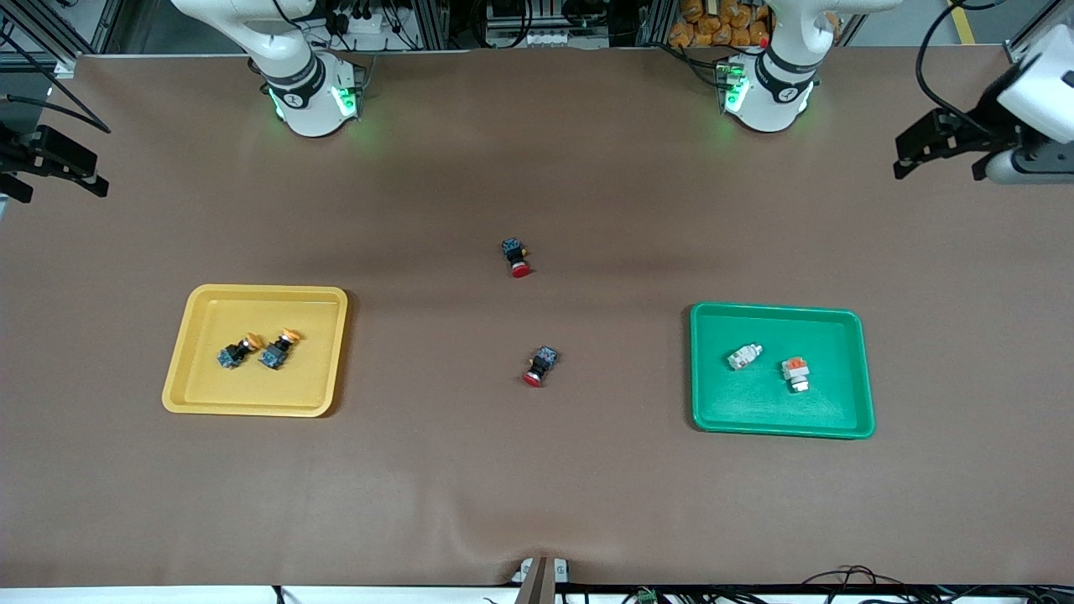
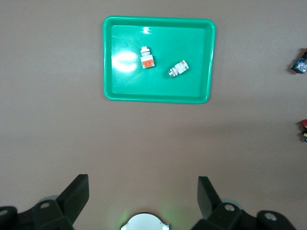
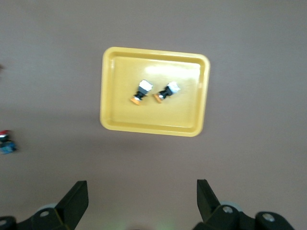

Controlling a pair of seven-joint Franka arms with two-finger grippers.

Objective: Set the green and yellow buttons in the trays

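Two dark-bodied buttons with orange-yellow caps (image 1: 238, 351) (image 1: 279, 347) lie in the yellow tray (image 1: 252, 386), also seen in the right wrist view as buttons (image 3: 141, 91) (image 3: 166, 91) in the tray (image 3: 153, 120). Two white-bodied buttons (image 1: 743, 356) (image 1: 795, 373) lie in the green tray (image 1: 780, 411); the left wrist view shows these buttons (image 2: 147, 57) (image 2: 178, 69) in that tray (image 2: 158, 91). My left gripper (image 1: 938, 172) (image 2: 143, 184) hangs high over its end of the table, open and empty. My right gripper (image 1: 63, 191) (image 3: 142, 189) hangs high over the other end, open and empty.
Two dark switches with red caps lie on the brown table between the trays: one red-capped switch (image 1: 516, 257) nearer the arm bases, the other red-capped switch (image 1: 540, 367) nearer the front camera. Both arm bases (image 1: 315, 92) (image 1: 768, 88) stand at the table's back edge.
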